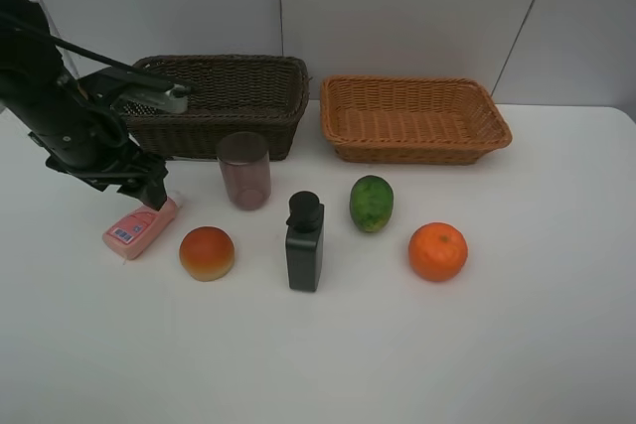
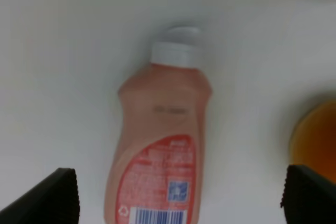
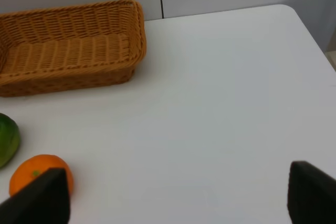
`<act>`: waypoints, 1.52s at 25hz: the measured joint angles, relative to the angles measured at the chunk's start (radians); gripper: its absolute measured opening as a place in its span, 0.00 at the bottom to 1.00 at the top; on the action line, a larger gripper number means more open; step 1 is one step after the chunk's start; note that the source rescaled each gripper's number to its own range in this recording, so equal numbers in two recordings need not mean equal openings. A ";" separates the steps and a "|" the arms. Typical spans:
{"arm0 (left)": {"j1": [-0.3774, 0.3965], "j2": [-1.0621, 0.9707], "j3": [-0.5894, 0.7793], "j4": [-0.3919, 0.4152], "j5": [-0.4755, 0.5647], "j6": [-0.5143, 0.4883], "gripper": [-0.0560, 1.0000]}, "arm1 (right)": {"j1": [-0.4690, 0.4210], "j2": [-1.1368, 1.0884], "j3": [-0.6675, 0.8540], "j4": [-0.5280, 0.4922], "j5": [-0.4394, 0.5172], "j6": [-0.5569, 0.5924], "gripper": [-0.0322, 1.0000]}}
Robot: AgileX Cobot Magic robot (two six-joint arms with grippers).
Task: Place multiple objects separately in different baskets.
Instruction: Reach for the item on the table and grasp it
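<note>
A pink white-capped bottle lies flat on the white table at the left. My left gripper hangs open just above it, one finger on each side, apart from it. To its right are the red-orange fruit, the purplish cup, the upright black bottle, the green fruit and the orange. The dark brown basket and the orange-tan basket stand at the back. My right gripper is open over bare table.
The table ends at a grey wall behind the baskets. Its far right corner shows in the right wrist view. The left arm's black links reach in front of the dark basket's left end.
</note>
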 joint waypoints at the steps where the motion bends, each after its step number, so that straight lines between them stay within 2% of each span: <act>1: -0.006 0.016 -0.019 0.000 0.009 0.000 1.00 | 0.000 0.000 0.000 0.000 0.000 0.000 0.75; 10: -0.022 0.076 -0.059 0.060 0.072 0.000 1.00 | 0.000 0.000 0.000 0.000 0.000 0.000 0.75; 19: -0.022 0.140 -0.057 0.096 0.080 -0.032 1.00 | 0.000 0.000 0.000 0.000 0.000 0.000 0.75; 38: -0.022 0.220 -0.057 0.097 -0.001 -0.034 1.00 | 0.000 0.000 0.000 0.000 0.000 0.000 0.75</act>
